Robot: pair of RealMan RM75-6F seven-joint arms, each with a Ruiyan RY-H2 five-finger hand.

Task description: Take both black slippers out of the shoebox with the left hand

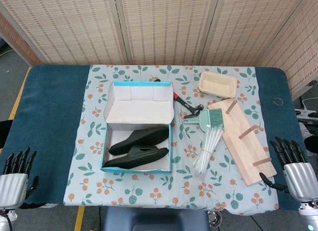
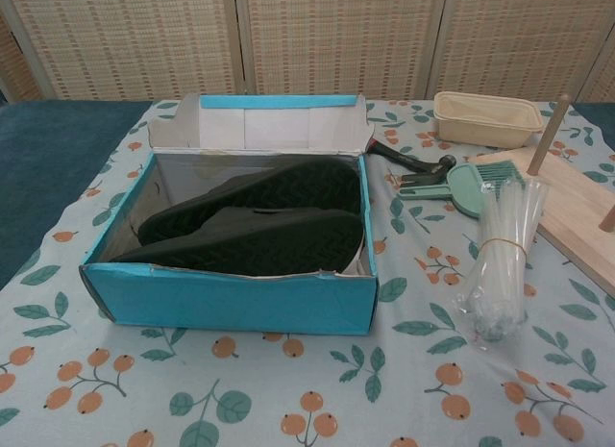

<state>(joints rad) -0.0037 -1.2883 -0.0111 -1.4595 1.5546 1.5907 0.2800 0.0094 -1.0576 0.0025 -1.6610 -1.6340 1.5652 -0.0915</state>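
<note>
Two black slippers lie side by side inside the open blue shoebox (image 1: 169, 151) (image 2: 231, 303) at the table's middle. The far slipper (image 1: 141, 138) (image 2: 279, 189) leans against the near slipper (image 1: 136, 157) (image 2: 255, 240). The box lid (image 1: 139, 103) stands open behind the box. My left hand (image 1: 17, 166) hovers at the table's front left corner, far left of the box, fingers spread and holding nothing. My right hand (image 1: 293, 159) hovers at the front right corner, also spread and holding nothing. Neither hand shows in the chest view.
Right of the box lie a bundle of clear straws (image 1: 208, 146) (image 2: 502, 255), a green brush (image 1: 206, 119) (image 2: 471, 186), a hammer (image 1: 189, 104) (image 2: 413, 161), a beige tray (image 1: 217, 84) (image 2: 485, 118) and a wooden peg board (image 1: 246, 141) (image 2: 577, 202). A floral cloth (image 1: 149, 191) covers the table.
</note>
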